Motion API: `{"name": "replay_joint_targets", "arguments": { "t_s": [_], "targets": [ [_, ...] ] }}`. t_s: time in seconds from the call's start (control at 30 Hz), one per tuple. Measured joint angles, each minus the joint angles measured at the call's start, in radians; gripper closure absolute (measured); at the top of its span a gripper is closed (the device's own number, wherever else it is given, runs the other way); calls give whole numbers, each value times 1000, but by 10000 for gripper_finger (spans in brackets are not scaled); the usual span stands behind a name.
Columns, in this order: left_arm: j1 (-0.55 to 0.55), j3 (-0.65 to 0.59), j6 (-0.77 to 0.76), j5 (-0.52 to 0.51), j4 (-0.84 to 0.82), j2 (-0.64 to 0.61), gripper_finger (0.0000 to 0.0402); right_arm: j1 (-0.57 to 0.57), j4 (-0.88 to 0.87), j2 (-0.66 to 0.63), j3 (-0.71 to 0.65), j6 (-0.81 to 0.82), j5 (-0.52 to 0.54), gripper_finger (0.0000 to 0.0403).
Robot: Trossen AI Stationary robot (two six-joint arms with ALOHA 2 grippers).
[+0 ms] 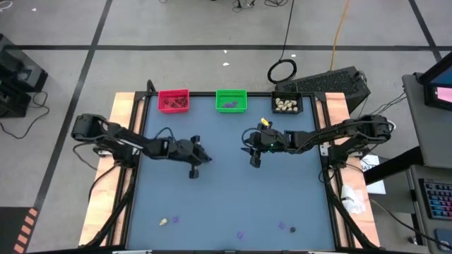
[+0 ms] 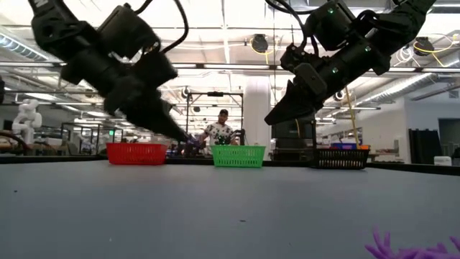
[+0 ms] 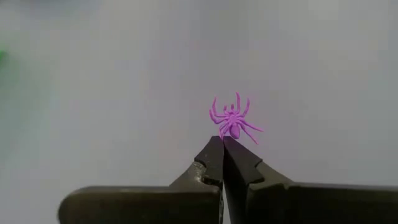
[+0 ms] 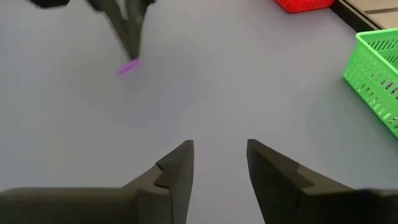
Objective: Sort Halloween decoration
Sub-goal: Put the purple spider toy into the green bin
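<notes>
Hidden, cropped and unresolved details around the green bin

In the right wrist view the green bin [image 4: 380,78] is cut off by the picture's edge, as is the red bin [image 4: 303,5] beyond it. In the high view the contents of the green bin [image 1: 231,100] are too small to be identified, and so are the trinkets [image 1: 169,220] lying far from it at the table's near edge. In the low view a purple bit [image 2: 410,248] is cropped at the bottom edge.

The left gripper [image 3: 222,146] hangs over the table's middle, its fingers pinched tight together. The right gripper [image 4: 220,163] hangs nearby, fingers apart.
</notes>
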Motion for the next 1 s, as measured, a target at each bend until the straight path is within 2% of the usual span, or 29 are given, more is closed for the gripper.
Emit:
{"name": "replay_joint_targets", "arguments": {
  "t_s": [0.2,0.3,0.43,0.67,1.0],
  "targets": [
    [156,112,7,29,-156,-69,401,0,21,0,0,-4,0,261],
    [253,213,9,58,-284,-56,401,0,43,0,0,-4,0,261],
    [375,344,71,58,-353,-3,401,-7,44,-1,0,1,0,261],
    [540,595,188,74,-456,165,401,-21,43,-1,0,5,-2,261],
    [636,862,266,115,-602,453,401,-39,40,-1,0,8,-3,261]
  ]
}}
